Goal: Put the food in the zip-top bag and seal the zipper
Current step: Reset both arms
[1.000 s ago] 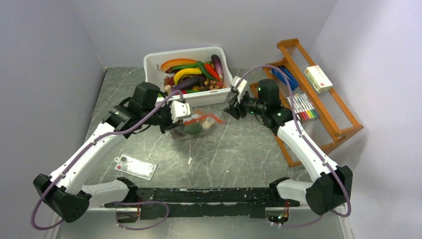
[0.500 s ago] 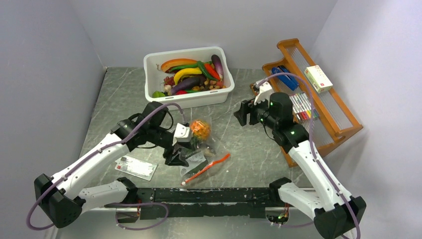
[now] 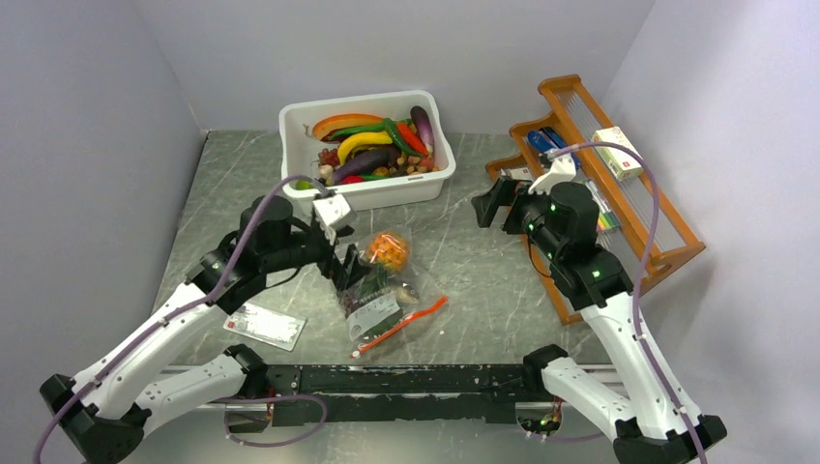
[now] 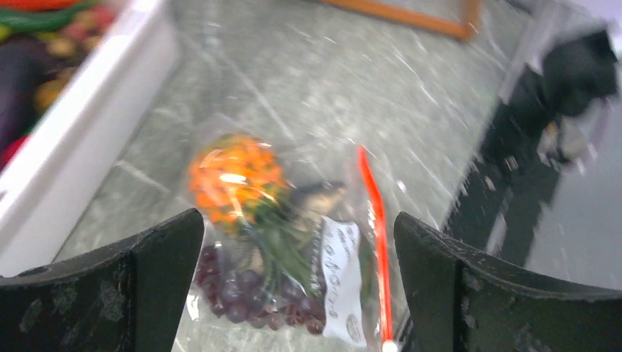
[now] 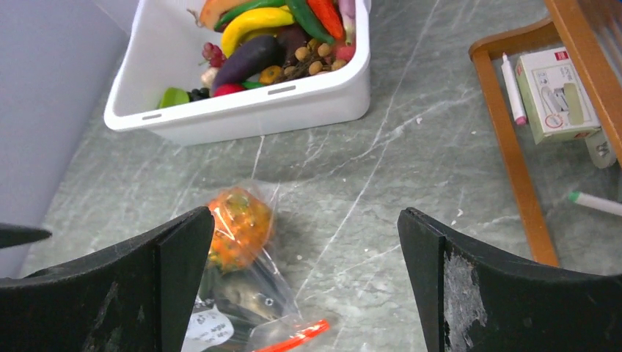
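Note:
The zip-top bag (image 3: 385,288) lies flat on the table in front of the tub. Through its clear plastic I see the food: an orange pineapple (image 3: 389,250), a dark grape bunch (image 4: 242,293) and green leaves (image 4: 282,246). The zipper (image 3: 401,325) runs as an orange-red strip along the bag's near edge, beside a white label (image 4: 341,279). My left gripper (image 3: 342,267) hangs open well above the bag's left side, holding nothing. My right gripper (image 3: 491,208) is open too, raised well to the right of the bag. In the right wrist view the pineapple (image 5: 238,224) and zipper (image 5: 293,339) show between the jaws.
A white tub (image 3: 425,184) full of toy produce stands at the back. A wooden rack (image 3: 667,232) with markers and a small box (image 3: 619,152) lines the right side. A white card (image 3: 263,324) lies near the front left, by my left arm.
Both grippers opened and let go of the bag, which came down from near the tub onto the table. My right arm pulled back toward the rack; my left now hovers over the bag.

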